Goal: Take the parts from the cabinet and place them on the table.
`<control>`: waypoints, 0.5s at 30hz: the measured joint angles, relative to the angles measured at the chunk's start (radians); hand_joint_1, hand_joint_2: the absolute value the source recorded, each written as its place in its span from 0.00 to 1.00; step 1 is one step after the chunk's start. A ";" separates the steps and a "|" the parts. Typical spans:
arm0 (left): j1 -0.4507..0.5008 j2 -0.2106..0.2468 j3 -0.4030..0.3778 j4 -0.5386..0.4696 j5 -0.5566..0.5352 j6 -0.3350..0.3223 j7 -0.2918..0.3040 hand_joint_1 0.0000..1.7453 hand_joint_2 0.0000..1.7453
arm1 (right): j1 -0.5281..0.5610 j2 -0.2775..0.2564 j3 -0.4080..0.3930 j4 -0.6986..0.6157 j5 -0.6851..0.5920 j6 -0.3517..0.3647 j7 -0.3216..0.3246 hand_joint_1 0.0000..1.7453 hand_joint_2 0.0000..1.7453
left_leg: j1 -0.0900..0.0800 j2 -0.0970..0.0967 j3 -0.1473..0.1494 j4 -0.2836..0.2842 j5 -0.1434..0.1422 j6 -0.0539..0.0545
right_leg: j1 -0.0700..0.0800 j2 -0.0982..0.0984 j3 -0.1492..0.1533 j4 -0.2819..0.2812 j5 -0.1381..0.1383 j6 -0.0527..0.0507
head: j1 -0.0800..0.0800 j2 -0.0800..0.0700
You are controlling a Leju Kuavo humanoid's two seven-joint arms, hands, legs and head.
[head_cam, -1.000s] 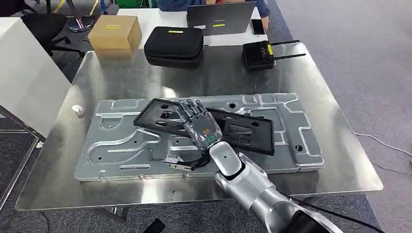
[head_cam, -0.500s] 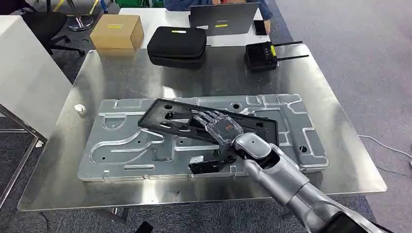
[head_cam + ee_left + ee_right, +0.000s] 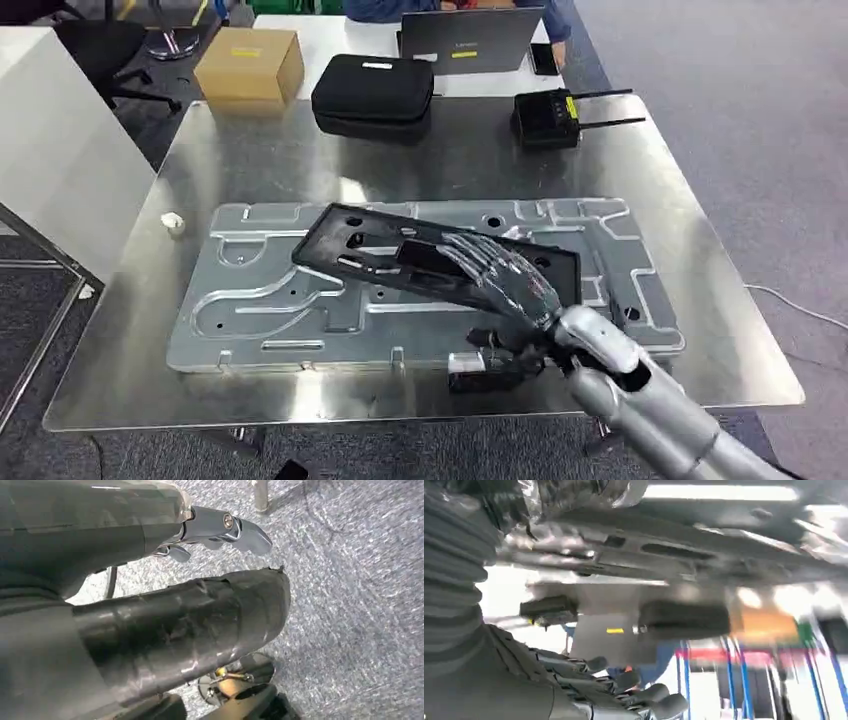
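Note:
A long black frame part (image 3: 372, 250) lies slantwise on a big silver stamped plate (image 3: 262, 300), which rests on the shiny metal table (image 3: 690, 190). My right hand (image 3: 503, 277) hovers over the right half of the black part with its fingers stretched out and apart, holding nothing. Whether it touches the part is unclear. In the right wrist view the fingers (image 3: 624, 687) are straight and bare, and the black part (image 3: 664, 555) is blurred beyond them. My left hand (image 3: 220, 527) hangs over grey carpet, with too little of it showing to judge its fingers.
At the table's far edge stand a cardboard box (image 3: 248, 62), a black zip case (image 3: 373, 97) and a black radio unit (image 3: 548, 117) with antennas. Behind them a person sits at a laptop (image 3: 472, 38). A white cabinet (image 3: 60, 150) is at the left.
My right hand has drawn back to the right and toward the near edge, off the middle of the black part. The part stays on the plate. The view has shifted slightly.

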 joint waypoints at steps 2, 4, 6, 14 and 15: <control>0.001 0.001 0.002 0.000 0.001 0.013 0.010 0.00 0.00 | 0.146 0.017 -0.078 -0.086 -0.047 -0.061 -0.071 0.00 1.00 | -0.001 0.005 0.003 0.009 -0.014 -0.012 | -0.012 -0.005 0.017 -0.016 0.006 -0.012 | -0.001 0.000; 0.002 0.001 0.011 0.000 0.005 0.037 0.018 0.00 0.00 | 0.273 0.055 -0.148 -0.153 -0.081 -0.122 -0.116 0.00 1.00 | -0.001 0.012 -0.039 0.114 -0.087 -0.018 | -0.012 -0.007 0.021 -0.018 0.004 -0.026 | -0.003 0.000; 0.005 0.001 0.019 0.000 0.007 0.056 0.022 0.00 0.00 | 0.359 0.098 -0.202 -0.199 -0.096 -0.178 -0.136 0.00 1.00 | 0.000 0.012 -0.107 0.263 -0.155 -0.024 | -0.011 -0.007 0.020 -0.015 0.002 -0.029 | -0.003 0.000; 0.015 0.002 0.034 0.000 0.019 0.116 0.021 0.00 0.00 | 0.556 0.248 -0.344 -0.338 -0.153 -0.285 -0.190 0.00 0.00 | -0.013 0.012 0.028 0.002 -0.026 -0.001 | -0.008 0.003 0.016 0.004 -0.007 -0.013 | -0.003 0.000; 0.018 0.003 0.039 0.000 0.022 0.116 0.021 0.00 0.00 | 0.570 0.262 -0.351 -0.348 -0.165 -0.292 -0.197 0.00 0.00 | -0.014 0.011 0.028 0.003 -0.023 0.002 | -0.009 0.003 0.016 0.002 -0.004 -0.008 | -0.002 0.000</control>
